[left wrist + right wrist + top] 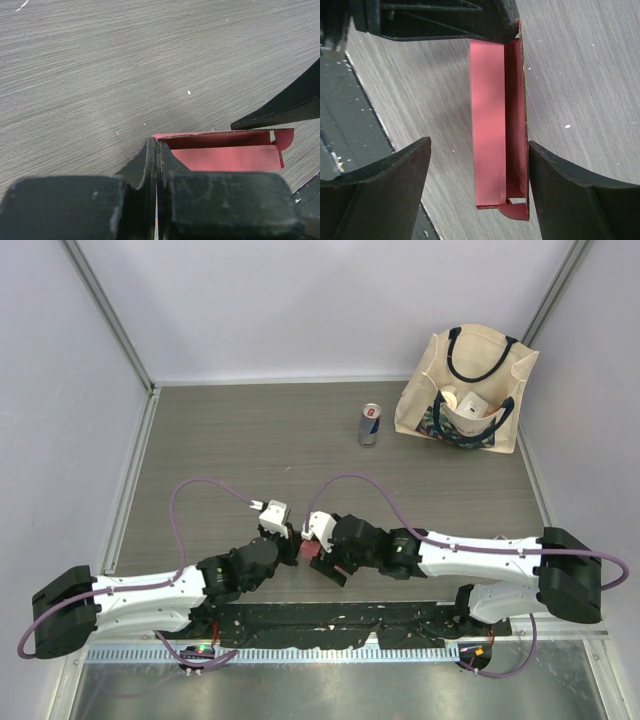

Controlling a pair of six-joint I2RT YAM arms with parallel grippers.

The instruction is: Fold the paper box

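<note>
The paper box (308, 551) is a pink-red card sheet, partly folded into a long narrow trough with one wall upright and a rounded tab at its end. It lies low over the table between the two grippers. My left gripper (156, 143) is shut on one end of the box (225, 156). In the right wrist view the box (492, 125) runs lengthwise between the fingers of my open right gripper (479, 145). The right finger (570, 185) is at the upright wall; the left finger (395, 175) stands well apart. The left gripper (445, 20) holds the far end.
A drink can (370, 424) stands at the back of the table. A cream tote bag (500, 365) with a small white box (474, 404) in it leans at the back right. A black rail (340, 625) runs along the near edge, close below the grippers.
</note>
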